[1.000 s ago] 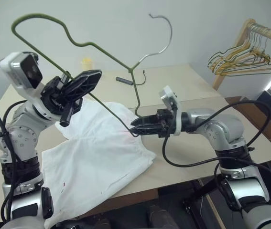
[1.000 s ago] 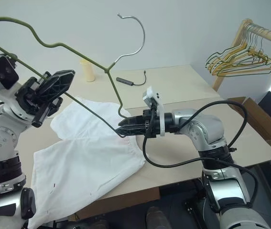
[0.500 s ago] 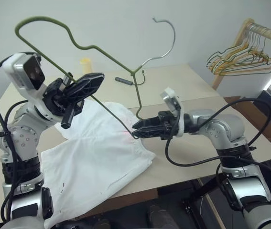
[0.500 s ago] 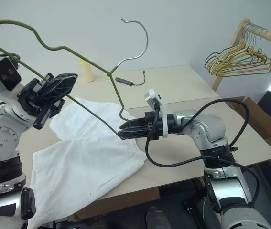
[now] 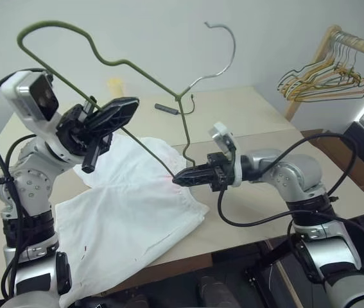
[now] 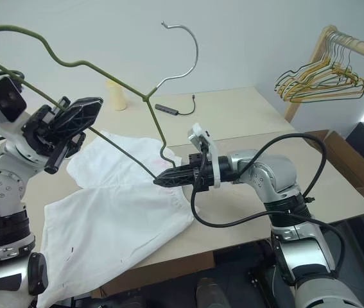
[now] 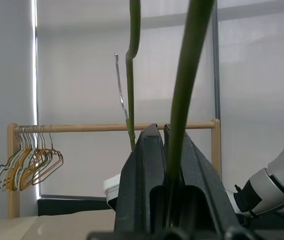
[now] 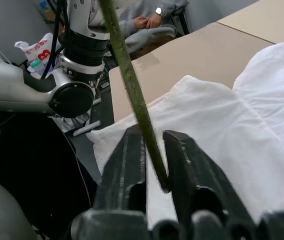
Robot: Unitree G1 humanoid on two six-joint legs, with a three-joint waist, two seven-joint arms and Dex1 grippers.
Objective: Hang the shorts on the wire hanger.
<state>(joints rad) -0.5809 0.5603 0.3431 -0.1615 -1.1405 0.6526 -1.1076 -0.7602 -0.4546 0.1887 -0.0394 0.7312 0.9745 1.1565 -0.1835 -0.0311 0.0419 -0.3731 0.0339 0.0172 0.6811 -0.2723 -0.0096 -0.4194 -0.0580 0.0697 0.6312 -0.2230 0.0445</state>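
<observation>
Holding the thin dark olive-green wire hanger (image 5: 124,64) up over the beige table (image 5: 246,112), the left gripper (image 5: 104,119) is clamped on its long bottom bar, while the right gripper (image 5: 180,178) has its fingers closing on the bar's lower corner, just above the cloth. Spread flat beneath them lie the large white thin-cloth shorts (image 5: 127,215), one leg draping off the near table edge. By my judgement the shorts are light, limp and likely to slide on bare wire, so the gathered waistband near the right gripper looks the best place to pinch; the hanger is springy and may twist when one gripper lets go.

From the right eye, a small pale yellow cup (image 6: 115,95) and a dark cable with its plug (image 6: 169,109) sit at the far side of the table, well apart from the work. A wooden rack with clustered yellow and grey hangers (image 6: 323,80) stands off to the right, clear of both arms.

Along the left wrist, the black fingers (image 7: 147,165) press shut on the green wire, which rises straight between them.

Along the right wrist, the fingers (image 8: 131,165) close on the wire over white cloth; a seated person (image 8: 147,20) waits beyond the table, not in the way.
</observation>
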